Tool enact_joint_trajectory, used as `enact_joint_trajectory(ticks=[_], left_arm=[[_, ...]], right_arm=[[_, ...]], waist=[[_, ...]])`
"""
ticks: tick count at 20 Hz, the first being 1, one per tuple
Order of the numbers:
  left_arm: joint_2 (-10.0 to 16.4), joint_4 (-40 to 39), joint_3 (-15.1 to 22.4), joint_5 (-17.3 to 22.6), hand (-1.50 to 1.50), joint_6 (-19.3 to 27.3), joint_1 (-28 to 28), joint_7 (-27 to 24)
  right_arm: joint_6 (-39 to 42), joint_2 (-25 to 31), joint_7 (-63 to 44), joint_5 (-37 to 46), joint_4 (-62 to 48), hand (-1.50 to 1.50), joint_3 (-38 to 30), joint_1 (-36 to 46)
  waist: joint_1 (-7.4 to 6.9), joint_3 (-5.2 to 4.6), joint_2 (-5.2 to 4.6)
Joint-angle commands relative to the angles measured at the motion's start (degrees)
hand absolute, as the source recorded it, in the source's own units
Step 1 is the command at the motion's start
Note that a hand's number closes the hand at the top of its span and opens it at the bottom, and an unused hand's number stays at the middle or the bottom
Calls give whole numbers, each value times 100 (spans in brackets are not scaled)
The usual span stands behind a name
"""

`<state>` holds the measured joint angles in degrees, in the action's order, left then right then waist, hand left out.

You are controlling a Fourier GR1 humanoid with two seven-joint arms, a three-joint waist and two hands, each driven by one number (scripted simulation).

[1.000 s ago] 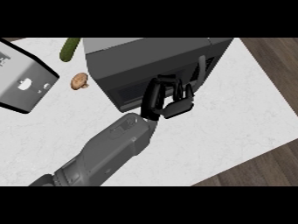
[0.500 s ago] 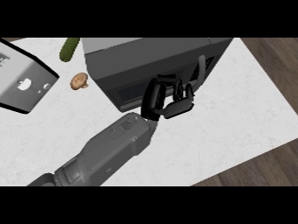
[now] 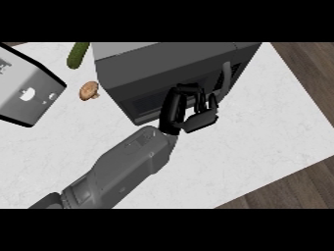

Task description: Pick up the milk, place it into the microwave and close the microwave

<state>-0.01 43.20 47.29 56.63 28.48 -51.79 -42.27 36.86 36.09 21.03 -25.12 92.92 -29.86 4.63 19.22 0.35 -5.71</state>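
At the far left, a silver toaster (image 3: pixel 17 88) lies at an angle on the white tabletop (image 3: pixel 271 132). Just right of it are a green cucumber (image 3: pixel 78 54) at the far edge and a small brown mushroom (image 3: pixel 89 90) nearer, close to the microwave's left corner. None of these sits between the arm and the microwave.

The dark grey microwave (image 3: pixel 177 61) fills the far middle. Its front faces near and right, with a dark bar handle (image 3: pixel 226 78) on its right side. The door looks flush with the body, though I cannot tell whether it is fully latched.

The right hand (image 3: pixel 191 115) is at the microwave's front, fingers curled in against the door. Nothing shows inside them. The grey forearm runs back toward the near left.

The milk is not visible anywhere: not on the tabletop, not in the hand. It is probably behind the door, but the dark front gives no look inside.

If it is a carton, I would expect it to be fairly light, with smooth walls that give a little. It would also be tall enough to tip if knocked, so the best hold is around the middle of its body.

To the right of the hand there is bare tabletop, then wooden floor (image 3: pixel 321 68) beyond its edge.
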Motion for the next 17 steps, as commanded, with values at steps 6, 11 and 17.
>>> enact_joint_trajectory(ticks=[6, 11, 17], left_arm=[[1, -432, -107, 228, 150, -126, -465, 72], [1, -470, -13, 290, 150, -107, -530, 34], [1, -498, 61, 422, 150, -104, -615, 43]], right_arm=[[187, 234, -43, -306, -462, -150, -101, 283], [336, 338, -30, -390, -721, -150, -105, 374], [384, 489, -50, -456, -956, -150, -172, 500]], waist=[[-15, -28, -82], [-5, -8, -118], [17, -4, -89]])
